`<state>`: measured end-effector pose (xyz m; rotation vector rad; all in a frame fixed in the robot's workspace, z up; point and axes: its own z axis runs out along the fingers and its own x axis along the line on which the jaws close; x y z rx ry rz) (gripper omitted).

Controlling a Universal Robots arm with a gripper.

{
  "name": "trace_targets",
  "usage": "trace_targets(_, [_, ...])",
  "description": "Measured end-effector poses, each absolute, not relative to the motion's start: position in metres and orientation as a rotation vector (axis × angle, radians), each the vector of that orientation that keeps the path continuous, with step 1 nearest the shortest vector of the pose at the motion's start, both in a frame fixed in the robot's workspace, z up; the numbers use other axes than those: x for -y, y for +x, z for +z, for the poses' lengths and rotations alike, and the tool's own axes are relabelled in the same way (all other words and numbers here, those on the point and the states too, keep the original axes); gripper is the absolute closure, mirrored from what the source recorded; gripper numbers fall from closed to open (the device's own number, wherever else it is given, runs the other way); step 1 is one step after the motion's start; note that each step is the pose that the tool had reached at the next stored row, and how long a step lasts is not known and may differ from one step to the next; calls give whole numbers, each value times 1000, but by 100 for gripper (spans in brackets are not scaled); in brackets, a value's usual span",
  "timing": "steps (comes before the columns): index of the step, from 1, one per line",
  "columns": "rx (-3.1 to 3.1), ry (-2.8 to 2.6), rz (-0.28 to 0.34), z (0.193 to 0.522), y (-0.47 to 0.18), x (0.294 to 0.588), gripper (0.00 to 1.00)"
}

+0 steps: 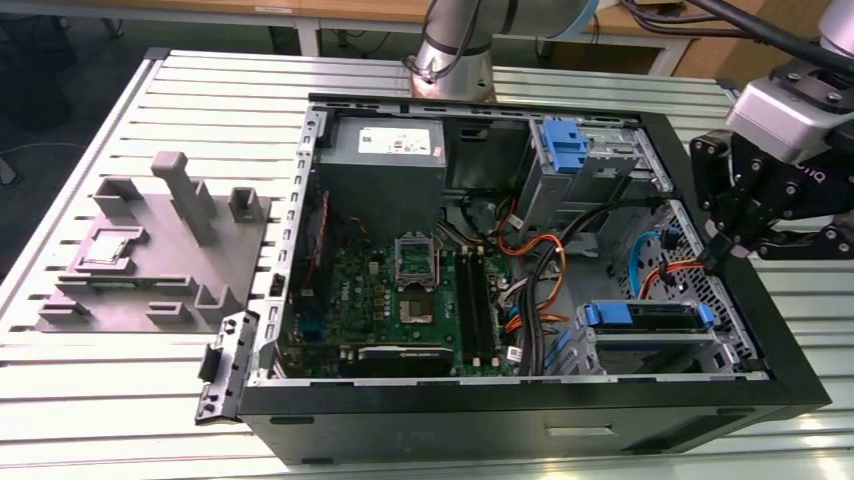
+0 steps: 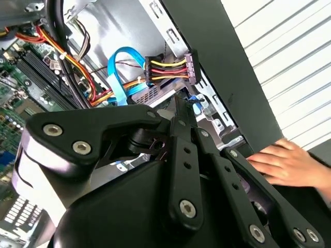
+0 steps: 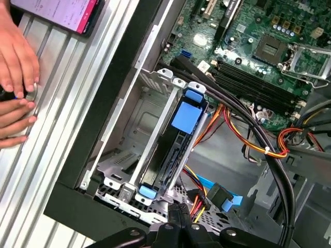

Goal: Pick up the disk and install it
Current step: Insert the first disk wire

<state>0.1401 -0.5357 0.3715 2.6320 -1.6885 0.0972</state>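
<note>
The disk [image 1: 646, 316] sits in the drive cage at the near right corner of the open computer case [image 1: 534, 420], its blue carrier frame facing up. In the first wrist view the disk [image 3: 173, 150] stands edge-on between the cage rails, with blue tabs at both ends. My gripper [image 1: 722, 252] hangs over the case's right wall, a little beyond the disk and apart from it. Its fingers [image 3: 178, 216] are shut together with nothing between them, close to the SATA and power plugs [image 2: 168, 70].
Orange, yellow and black cables [image 1: 547, 270] cross the case between the motherboard [image 1: 400, 290] and the cage. A blue bracket [image 1: 567, 145] stands in the far bay. A grey fixture [image 1: 147, 250] lies at the exterior view's left. A person's hand [image 2: 289, 165] rests beside the case.
</note>
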Motion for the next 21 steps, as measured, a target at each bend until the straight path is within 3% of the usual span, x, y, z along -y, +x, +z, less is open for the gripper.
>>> trace_targets(21, [1424, 2746, 144, 369, 142, 527, 90])
